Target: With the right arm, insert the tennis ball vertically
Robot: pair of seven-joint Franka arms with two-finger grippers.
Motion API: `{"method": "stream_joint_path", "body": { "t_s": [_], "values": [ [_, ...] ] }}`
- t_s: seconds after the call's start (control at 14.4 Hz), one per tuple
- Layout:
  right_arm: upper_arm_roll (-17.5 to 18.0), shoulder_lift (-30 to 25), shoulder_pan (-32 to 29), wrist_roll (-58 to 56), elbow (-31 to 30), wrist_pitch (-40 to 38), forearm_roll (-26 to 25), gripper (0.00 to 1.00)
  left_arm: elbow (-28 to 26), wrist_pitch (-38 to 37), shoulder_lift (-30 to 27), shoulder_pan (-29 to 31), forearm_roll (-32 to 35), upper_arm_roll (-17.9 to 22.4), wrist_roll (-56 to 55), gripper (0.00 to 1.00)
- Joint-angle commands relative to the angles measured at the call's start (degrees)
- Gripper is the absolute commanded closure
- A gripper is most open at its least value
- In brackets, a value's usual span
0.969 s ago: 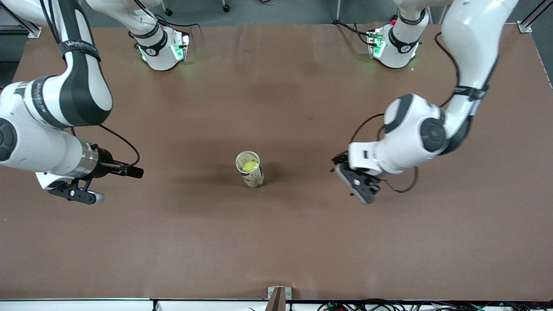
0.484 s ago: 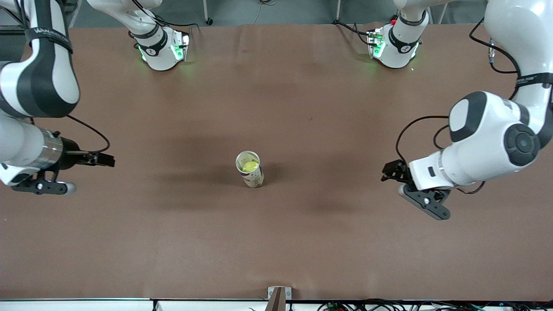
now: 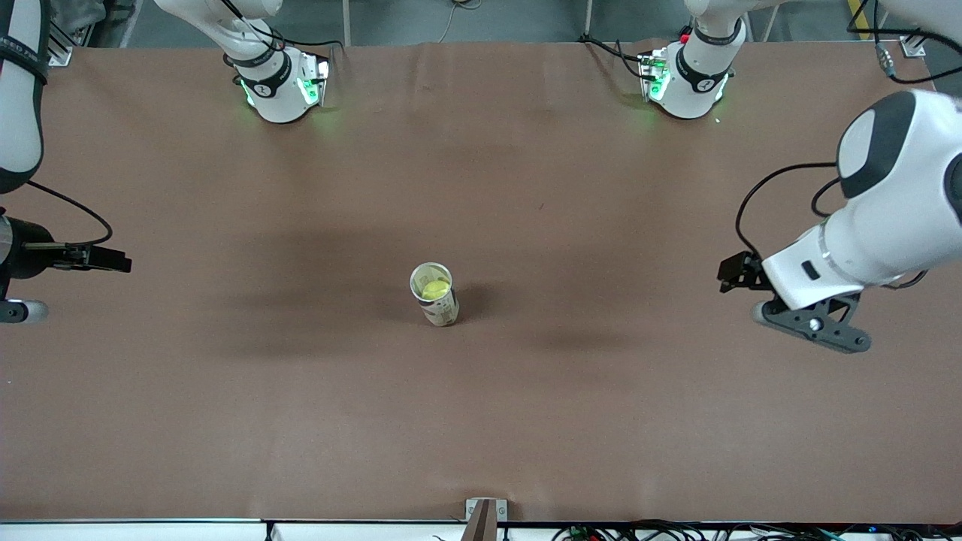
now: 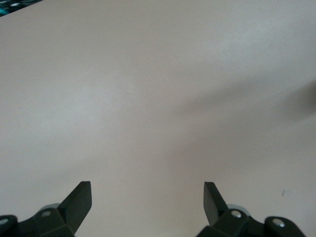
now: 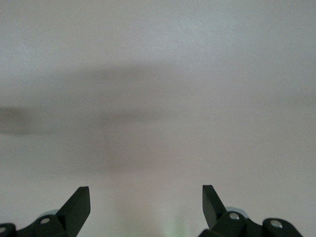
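A yellow tennis ball [image 3: 434,288] sits inside an upright open-topped can [image 3: 440,303] in the middle of the brown table [image 3: 481,421]. My right gripper [image 3: 13,309] hangs over the right arm's end of the table, mostly cut off by the edge of the front view. It is well away from the can. In the right wrist view the right gripper [image 5: 146,193] is open over bare table. My left gripper [image 3: 812,328] hovers over the left arm's end of the table. The left gripper [image 4: 147,190] is open too, with nothing between its fingers.
Both arm bases [image 3: 276,90] [image 3: 688,83] glow green along the table edge farthest from the front camera. A small metal bracket [image 3: 485,511] is fixed at the middle of the nearest table edge. Cables lie below that edge.
Both arms have drawn away from the can, each toward its own end of the table. The can and ball have stayed put. Both grippers stayed open.
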Motion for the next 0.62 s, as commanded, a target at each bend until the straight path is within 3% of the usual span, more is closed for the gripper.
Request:
{"method": "stream_joint_path", "body": {
  "t_s": [0.0,0.14,0.28,0.42,0.55],
  "values": [
    [0.92,0.07,-0.38,-0.26,2.19,-0.70,-0.88,0.00,-0.86,-2.50,-6.43,2.71,0.69,0.37,-0.67,0.00],
    [0.92,0.07,-0.38,-0.17,2.55,-0.70,-0.88,0.00,-0.94,-2.94,-8.89,5.00,0.69,0.72,0.12,0.00],
    [1.10,0.25,-0.12,0.44,2.46,-0.70,-0.36,0.00,-1.64,-3.03,-13.02,0.82,-0.10,8.85,0.56,0.00],
    [1.45,-0.02,0.41,0.18,2.55,-0.79,-0.09,0.00,-2.96,-6.71,-16.01,-5.25,-6.22,18.70,0.74,0.00],
    [1.54,-0.19,1.11,0.09,2.55,-0.88,-0.62,0.00,-3.66,-10.40,-18.04,-8.95,-10.55,24.34,1.09,0.00]
  ]
}}
